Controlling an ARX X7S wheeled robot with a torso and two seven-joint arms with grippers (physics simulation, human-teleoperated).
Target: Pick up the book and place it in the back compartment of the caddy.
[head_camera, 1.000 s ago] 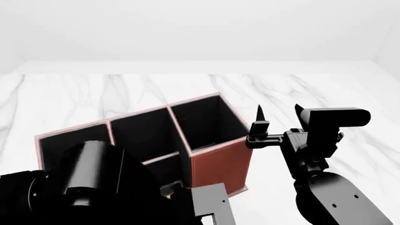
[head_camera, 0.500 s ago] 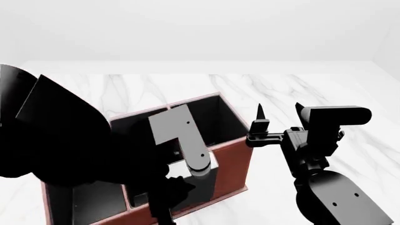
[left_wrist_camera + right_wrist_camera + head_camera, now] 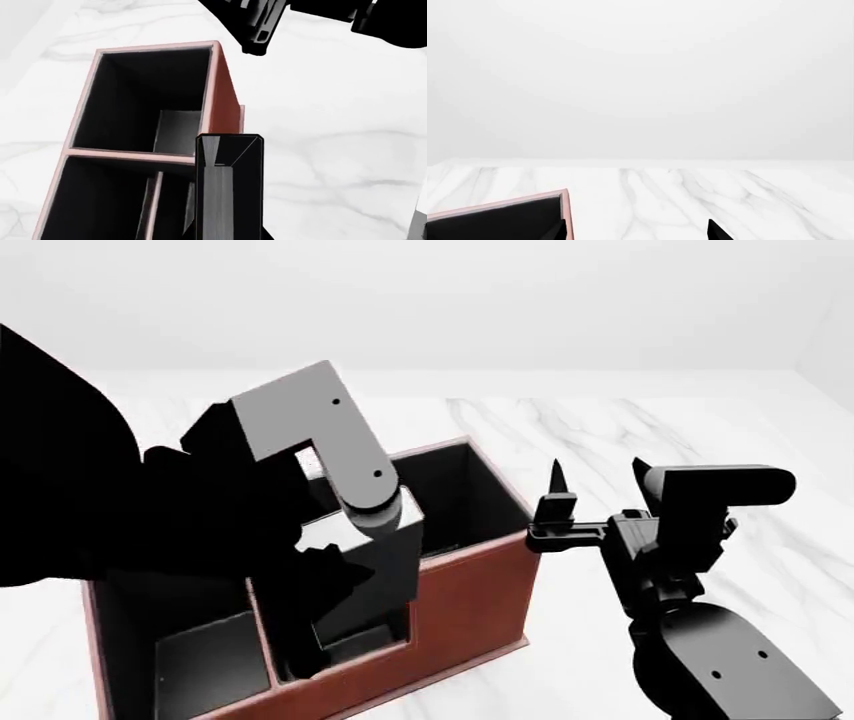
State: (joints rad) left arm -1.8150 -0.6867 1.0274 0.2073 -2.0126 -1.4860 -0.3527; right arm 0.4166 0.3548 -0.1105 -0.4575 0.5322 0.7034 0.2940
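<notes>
The red-brown caddy (image 3: 470, 598) with black-lined compartments stands on the marble table, its taller end to the right. My left gripper (image 3: 350, 585) hangs over its middle, shut on the black book (image 3: 384, 565), which stands upright above the compartments. In the left wrist view the book (image 3: 230, 190) juts out over the divider beside the tall end compartment of the caddy (image 3: 217, 75); I cannot tell which compartment lies under it. My right gripper (image 3: 595, 478) hovers open and empty just right of the caddy's tall end. The right wrist view shows the right gripper (image 3: 635, 231) next to a caddy corner (image 3: 527, 215).
The white marble table (image 3: 694, 430) stretches behind and to the right of the caddy. My bulky left arm (image 3: 107, 510) hides the caddy's left part in the head view. A plain white wall rises behind the table.
My left arm has risen from the lower edge of the head view and swung up and back over the caddy, carrying the book. The right arm has stayed still.
</notes>
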